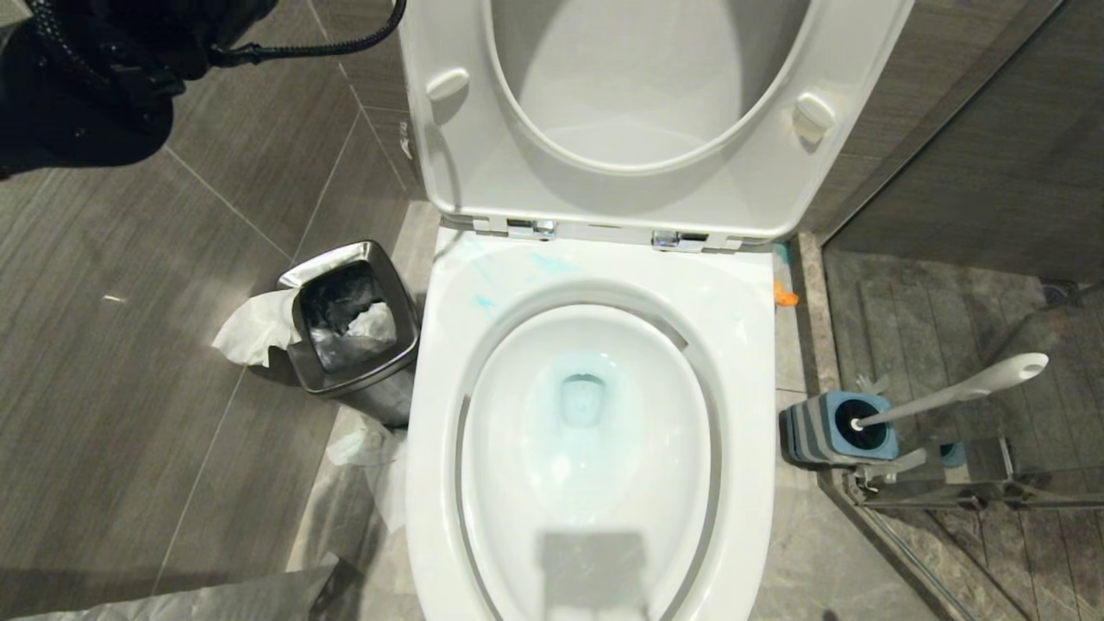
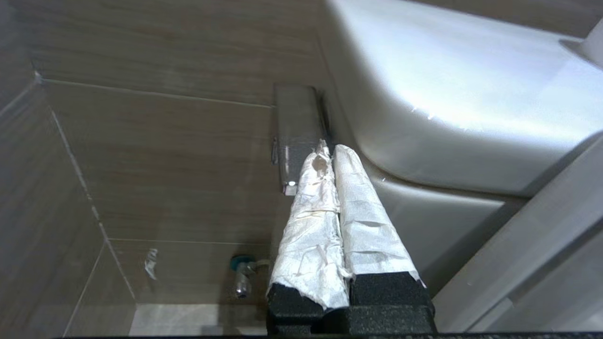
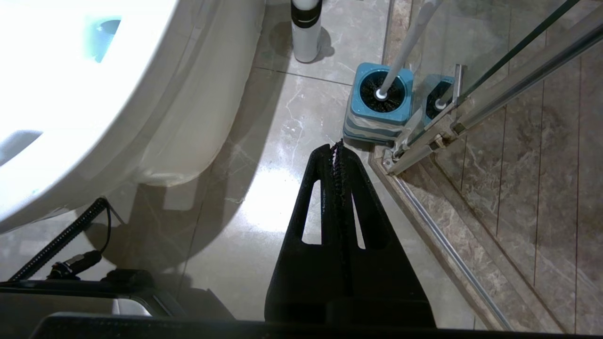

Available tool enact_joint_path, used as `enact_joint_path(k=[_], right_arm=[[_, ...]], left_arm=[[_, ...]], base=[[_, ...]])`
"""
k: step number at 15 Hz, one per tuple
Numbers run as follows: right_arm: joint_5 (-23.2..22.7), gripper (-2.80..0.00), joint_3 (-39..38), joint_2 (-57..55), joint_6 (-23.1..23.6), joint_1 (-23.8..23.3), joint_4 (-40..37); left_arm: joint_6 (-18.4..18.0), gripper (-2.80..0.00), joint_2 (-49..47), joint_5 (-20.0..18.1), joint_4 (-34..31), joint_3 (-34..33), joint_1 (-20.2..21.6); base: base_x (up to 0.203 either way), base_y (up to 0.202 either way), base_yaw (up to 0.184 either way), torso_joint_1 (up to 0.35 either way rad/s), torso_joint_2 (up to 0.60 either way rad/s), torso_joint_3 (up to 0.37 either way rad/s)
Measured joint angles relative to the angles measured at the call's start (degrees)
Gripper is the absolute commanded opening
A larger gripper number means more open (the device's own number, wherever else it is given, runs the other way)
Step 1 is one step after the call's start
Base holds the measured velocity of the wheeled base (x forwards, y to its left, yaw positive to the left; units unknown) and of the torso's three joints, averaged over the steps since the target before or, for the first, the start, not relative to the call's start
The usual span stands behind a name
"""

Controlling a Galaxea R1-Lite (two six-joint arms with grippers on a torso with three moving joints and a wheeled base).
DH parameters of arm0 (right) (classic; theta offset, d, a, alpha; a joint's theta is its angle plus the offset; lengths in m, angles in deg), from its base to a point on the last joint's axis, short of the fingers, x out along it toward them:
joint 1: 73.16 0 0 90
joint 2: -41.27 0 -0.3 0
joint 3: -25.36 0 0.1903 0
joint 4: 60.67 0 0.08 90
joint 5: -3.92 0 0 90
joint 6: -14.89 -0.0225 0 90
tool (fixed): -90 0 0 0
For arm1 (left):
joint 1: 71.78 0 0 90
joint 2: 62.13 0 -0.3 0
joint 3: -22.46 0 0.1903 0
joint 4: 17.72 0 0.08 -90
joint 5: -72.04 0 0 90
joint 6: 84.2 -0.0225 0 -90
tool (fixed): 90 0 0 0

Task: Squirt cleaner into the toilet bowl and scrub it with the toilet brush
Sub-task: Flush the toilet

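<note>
A: Where is the toilet brush (image 1: 949,401)?
B: In its striped base, right of the toilet bowl (image 1: 742,345). Light, stiff, maybe slippery; grab the handle's wide end.
A: The grippers?
B: Left gripper (image 2: 332,153) and right gripper (image 3: 338,146) are closed, holding nothing.

Blue-tinted toilet bowl (image 1: 448,345), toilet brush (image 1: 949,397) docked.

Beside the toilet bowl (image 2: 471,108), the left gripper (image 2: 330,153) has black fingers wrapped in crinkled white tape, while the right gripper (image 3: 338,146) has bare black slotted triangular fingers with toothed inner edges.
</note>
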Motion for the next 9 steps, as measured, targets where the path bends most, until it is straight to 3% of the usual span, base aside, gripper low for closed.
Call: enact_joint_path(k=[9], right_arm=[[0.0,-2.80,0.0,0.0,0.0,0.0,0.0]], left_arm=[[-0.5,-2.80,-4.0,1.9,0.0,0.1,-0.1]], base=[[0.000,0.000,0.000,0.000,0.00,0.000]])
